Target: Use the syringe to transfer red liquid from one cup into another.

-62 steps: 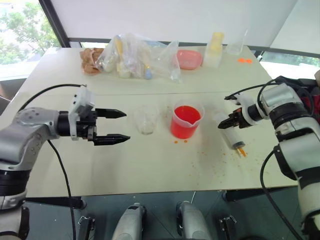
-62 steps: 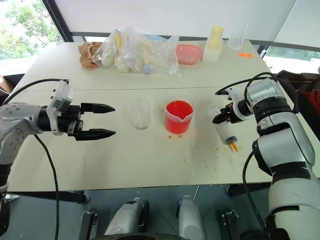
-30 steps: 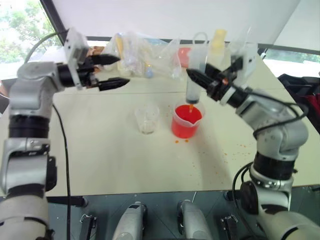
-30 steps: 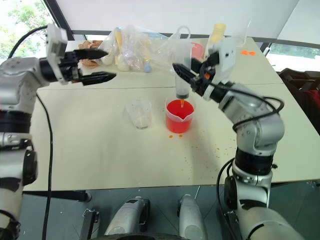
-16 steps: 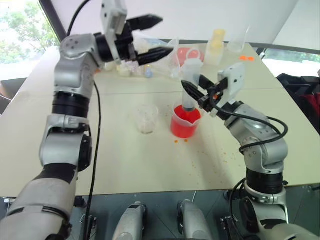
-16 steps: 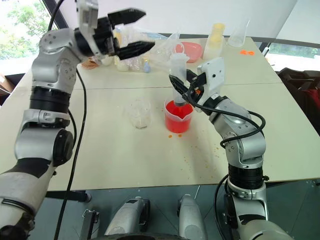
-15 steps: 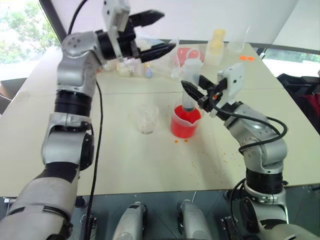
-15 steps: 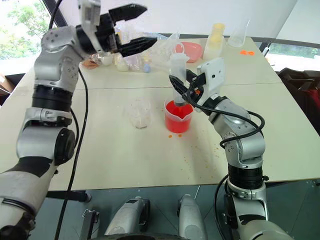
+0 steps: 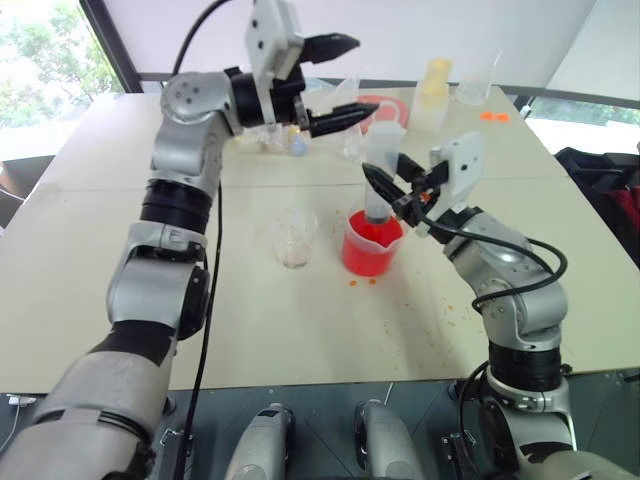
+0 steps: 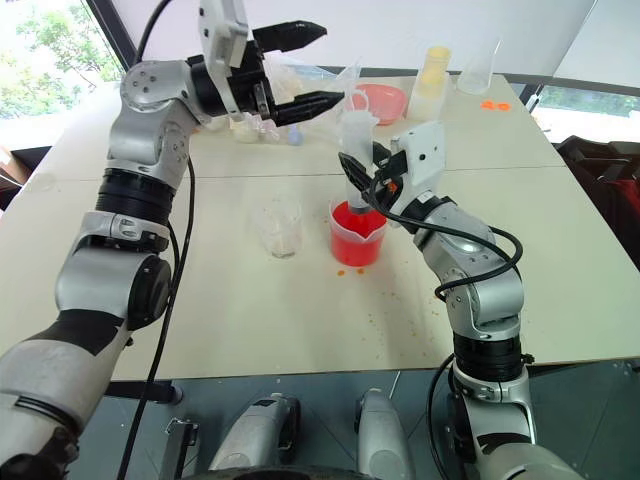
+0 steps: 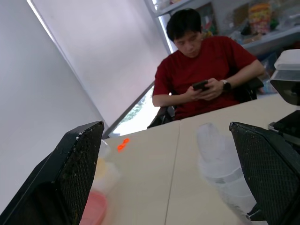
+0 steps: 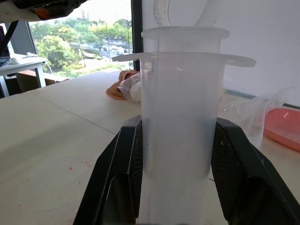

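The syringe (image 9: 379, 178) stands upright with its nozzle down in the spouted cup (image 9: 366, 262), which holds the red liquid (image 9: 373, 233). My right gripper (image 9: 392, 186) is shut on the syringe's barrel (image 12: 180, 122), with a finger on each side. My left gripper (image 9: 364, 76) is open and held level, up beside the plunger's top, touching nothing. In the left wrist view the plunger end (image 11: 219, 168) lies between the open fingers (image 11: 70, 173), farther off. The small plain cup (image 9: 293, 238) stands left of the spouted one.
At the table's far side lie a plastic bag of items (image 10: 300, 85), a pink bowl (image 10: 378, 103), a yellowish bottle (image 9: 432, 90) and a clear cup (image 9: 475, 85). Orange specks (image 9: 450, 310) dot the table on the right. A person (image 11: 201, 79) in a red shirt sits beyond the table.
My left gripper has swung up and to the right, still open, to just beside the plunger's top. The right gripper has lowered the syringe so its nozzle sits in the spouted cup.
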